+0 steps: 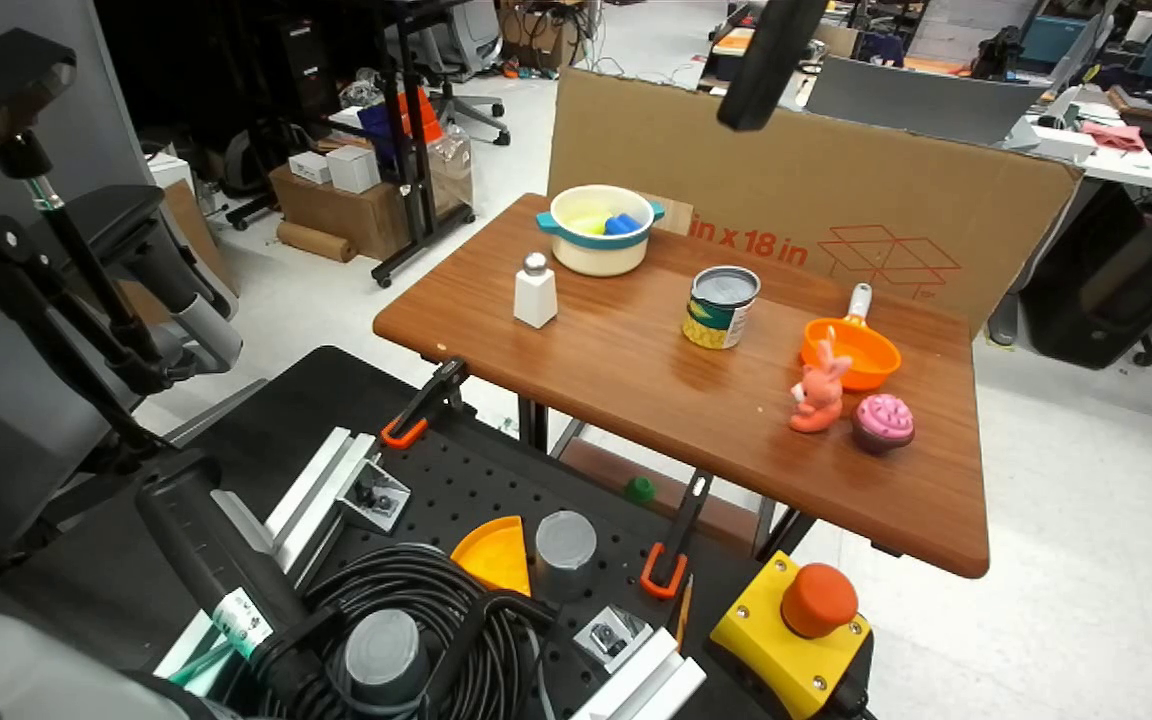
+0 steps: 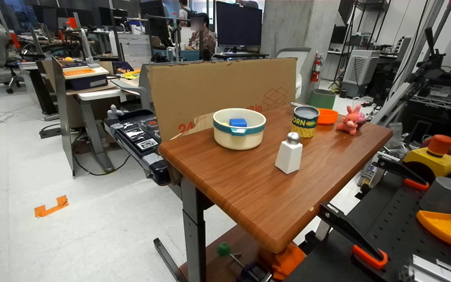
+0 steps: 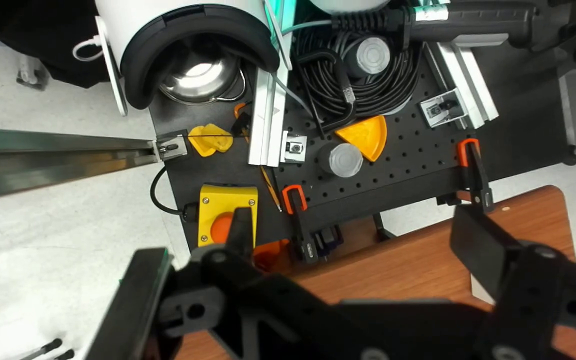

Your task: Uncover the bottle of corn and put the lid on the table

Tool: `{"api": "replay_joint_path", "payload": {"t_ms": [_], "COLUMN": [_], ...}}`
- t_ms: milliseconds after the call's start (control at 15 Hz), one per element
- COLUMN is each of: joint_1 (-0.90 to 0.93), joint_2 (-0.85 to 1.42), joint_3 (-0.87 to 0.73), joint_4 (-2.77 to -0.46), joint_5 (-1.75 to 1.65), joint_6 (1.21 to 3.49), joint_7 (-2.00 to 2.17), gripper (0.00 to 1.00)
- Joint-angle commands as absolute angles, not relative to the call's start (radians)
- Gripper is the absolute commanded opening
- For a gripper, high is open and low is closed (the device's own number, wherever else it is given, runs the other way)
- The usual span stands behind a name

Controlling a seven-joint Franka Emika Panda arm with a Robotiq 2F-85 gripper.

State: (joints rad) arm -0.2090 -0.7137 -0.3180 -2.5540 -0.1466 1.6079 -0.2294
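The bottle of corn, squat with green and yellow sides, stands upright on the wooden tabletop. To one side of it are the white shaker and the two-handled pot; to its opposite side are the orange pan, the pink rabbit and the cupcake. The lid, a flat grey disc with a paler rim, appears seated on top, so uncovering has yet to begin.

The bottle of corn should be stiff and hard to damage; its weight cannot be judged, and if light it may slide or rise with the lid. The lid looks thin, hard and smooth, apt to slip; the best hold is probably level, at opposite edges of its rim, clear of the wall below.

In the wrist view the fingers are spread wide with nothing held between them. The bottle of corn does not show there, only part of the tabletop and the black platform. In an exterior view the label reads "ORN" and partly covers the orange pan behind; in an exterior view a pale panel shows instead, with the orange pan well apart.
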Motion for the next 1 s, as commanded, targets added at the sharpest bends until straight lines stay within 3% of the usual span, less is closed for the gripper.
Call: {"api": "replay_joint_path", "payload": {"t_ms": [0,933], "joint_1": [-0.216,-0.187], "joint_2": [-0.710,-0.743], "joint_3": [-0.312,-0.263], "joint_4": [-2.551,-2.594], "joint_5": [-0.143,-0.158], "joint_6": [1.606,1.682], "joint_7": [-0.233,-0.246], "gripper": [1.00,1.00]}}
